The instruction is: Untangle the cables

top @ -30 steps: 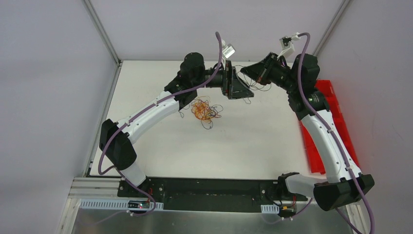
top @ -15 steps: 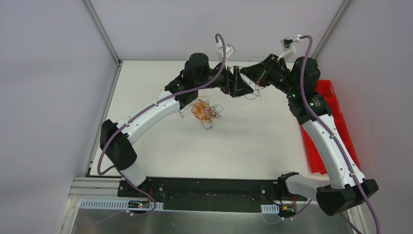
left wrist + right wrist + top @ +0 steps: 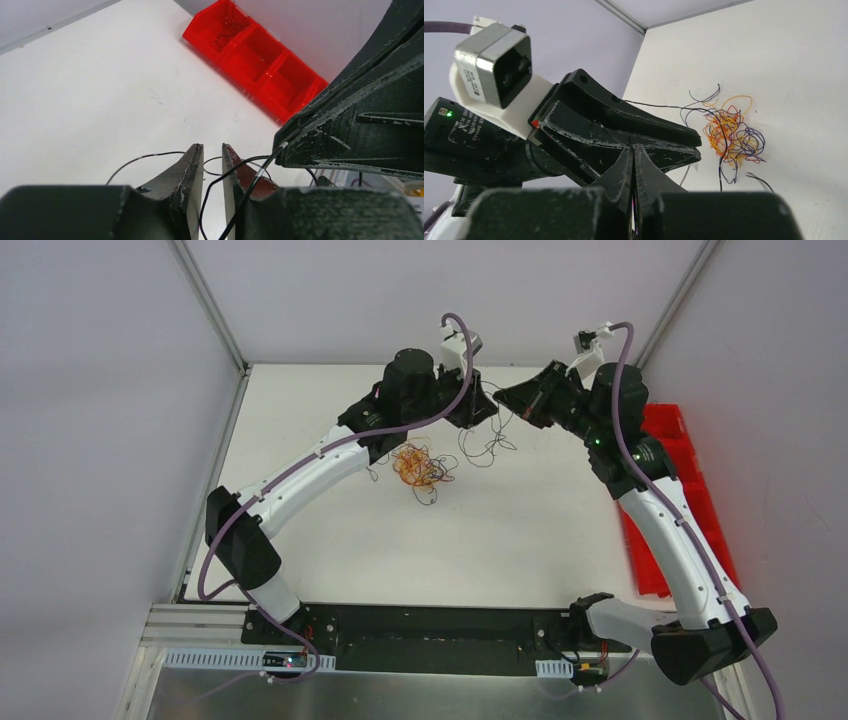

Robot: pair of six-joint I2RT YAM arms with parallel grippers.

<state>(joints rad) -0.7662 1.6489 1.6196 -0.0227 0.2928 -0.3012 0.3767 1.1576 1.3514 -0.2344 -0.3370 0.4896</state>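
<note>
A ball of orange, yellow, red and purple cables (image 3: 418, 465) (image 3: 730, 131) lies on the white table. One black cable (image 3: 487, 445) (image 3: 150, 156) hangs free of the ball in loops between my two grippers at the far middle. My right gripper (image 3: 512, 396) (image 3: 633, 148) is shut, and the black cable comes out of its tip. The left gripper (image 3: 480, 403) (image 3: 211, 148) sits just left of it. Its jaws stand a narrow gap apart, and a loop of the black cable runs through that gap without being pinched.
A red compartmented bin (image 3: 688, 465) (image 3: 260, 65) stands along the table's right edge. The two gripper heads are nearly touching above the far middle of the table. Grey walls close in the left, back and right sides.
My left gripper's wide jaws have narrowed to a slim gap and it has turned and shifted left. The black cable now hangs lower in loops. The right gripper stayed shut.
</note>
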